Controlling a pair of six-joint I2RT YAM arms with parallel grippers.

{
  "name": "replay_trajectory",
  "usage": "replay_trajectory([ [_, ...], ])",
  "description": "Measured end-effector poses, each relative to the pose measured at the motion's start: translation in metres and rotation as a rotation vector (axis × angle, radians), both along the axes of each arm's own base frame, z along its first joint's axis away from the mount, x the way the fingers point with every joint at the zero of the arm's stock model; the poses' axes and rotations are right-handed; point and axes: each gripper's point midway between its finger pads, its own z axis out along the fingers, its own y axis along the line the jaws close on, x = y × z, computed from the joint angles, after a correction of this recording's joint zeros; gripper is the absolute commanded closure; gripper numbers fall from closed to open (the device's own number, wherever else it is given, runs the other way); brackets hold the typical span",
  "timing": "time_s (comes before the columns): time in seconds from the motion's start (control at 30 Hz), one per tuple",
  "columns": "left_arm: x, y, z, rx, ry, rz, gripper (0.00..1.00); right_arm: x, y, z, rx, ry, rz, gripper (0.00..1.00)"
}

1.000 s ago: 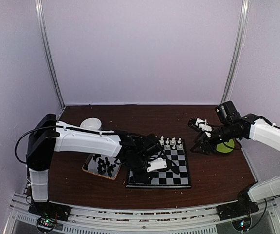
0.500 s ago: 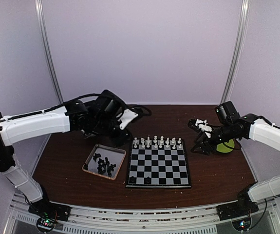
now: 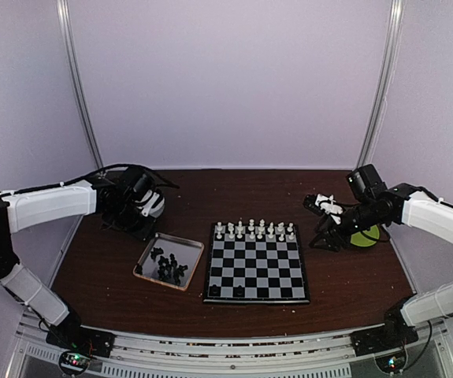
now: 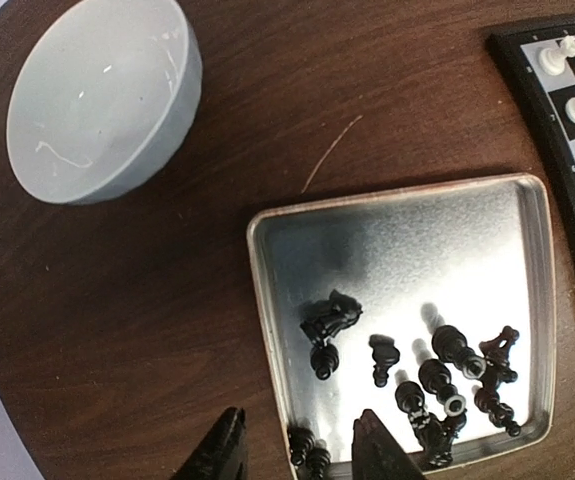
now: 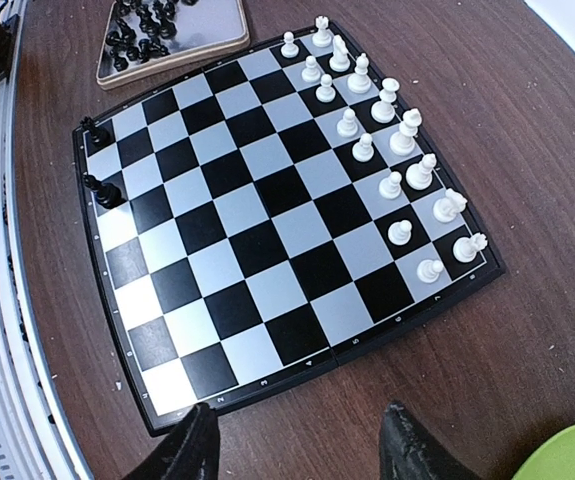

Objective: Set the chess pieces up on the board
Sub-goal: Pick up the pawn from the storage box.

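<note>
Along the far edge of the board (image 3: 258,272), white chess pieces (image 3: 255,230) stand upright in two rows; black chess pieces (image 4: 435,376) lie toppled in the metal tray (image 4: 407,230). The left gripper (image 4: 297,462) and right gripper (image 5: 302,450) gape wide, empty.

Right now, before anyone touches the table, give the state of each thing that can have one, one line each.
board, flat, partly set.
white chess pieces, upright in two rows along one board edge.
black chess pieces, mostly heaped in the tray; two stand on the board.
tray, holding black pieces.
bowl, upright, nothing in it.
left gripper, open, holding nothing.
right gripper, open, holding nothing.
</note>
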Motion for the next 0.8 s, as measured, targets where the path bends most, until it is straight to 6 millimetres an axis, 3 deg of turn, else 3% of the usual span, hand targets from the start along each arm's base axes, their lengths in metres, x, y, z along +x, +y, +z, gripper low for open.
replay_trajectory([
  [0.3,-0.003,0.002,-0.035,0.038,0.098,0.021,0.71,0.001,-0.001,-0.001,-0.008,0.002,-0.002,0.46],
  [0.8,-0.009,0.005,-0.074,0.104,0.198,0.018,0.73,0.000,-0.002,-0.009,-0.026,0.031,-0.003,0.46],
])
